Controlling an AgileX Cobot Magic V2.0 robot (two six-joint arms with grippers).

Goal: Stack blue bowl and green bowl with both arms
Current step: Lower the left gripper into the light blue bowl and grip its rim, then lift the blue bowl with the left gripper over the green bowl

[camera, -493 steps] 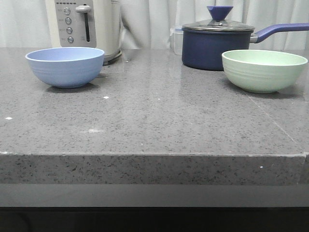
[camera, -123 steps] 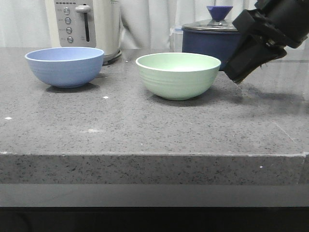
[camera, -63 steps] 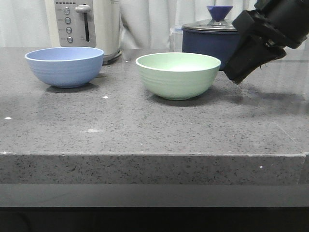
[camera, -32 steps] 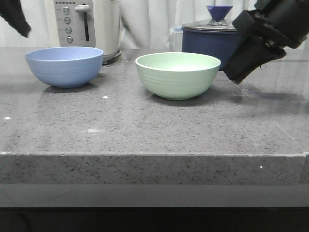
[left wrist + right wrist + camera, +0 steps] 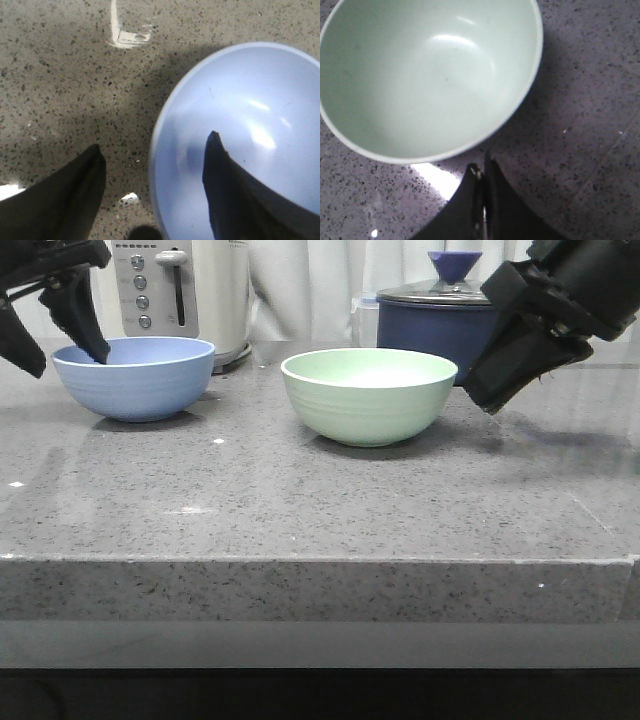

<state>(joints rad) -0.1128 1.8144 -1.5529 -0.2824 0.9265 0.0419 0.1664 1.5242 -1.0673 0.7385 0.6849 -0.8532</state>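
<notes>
The blue bowl [image 5: 135, 377] sits at the far left of the grey counter; it also shows in the left wrist view [image 5: 240, 145]. My left gripper [image 5: 60, 340] is open and straddles its left rim, one finger inside the bowl [image 5: 225, 190], one outside [image 5: 65, 195]. The green bowl [image 5: 368, 395] stands upright mid-counter, empty; it also shows in the right wrist view [image 5: 425, 75]. My right gripper [image 5: 490, 395] hangs just right of it, apart from its rim, shut and empty [image 5: 481, 170].
A dark navy lidded saucepan [image 5: 440, 325] stands behind the green bowl. A white toaster [image 5: 180, 290] stands behind the blue bowl. The counter's front edge [image 5: 320, 562] runs across the view.
My left gripper has come down from the upper left onto the blue bowl's left rim. The right gripper and both bowls have stayed still over the last second.
</notes>
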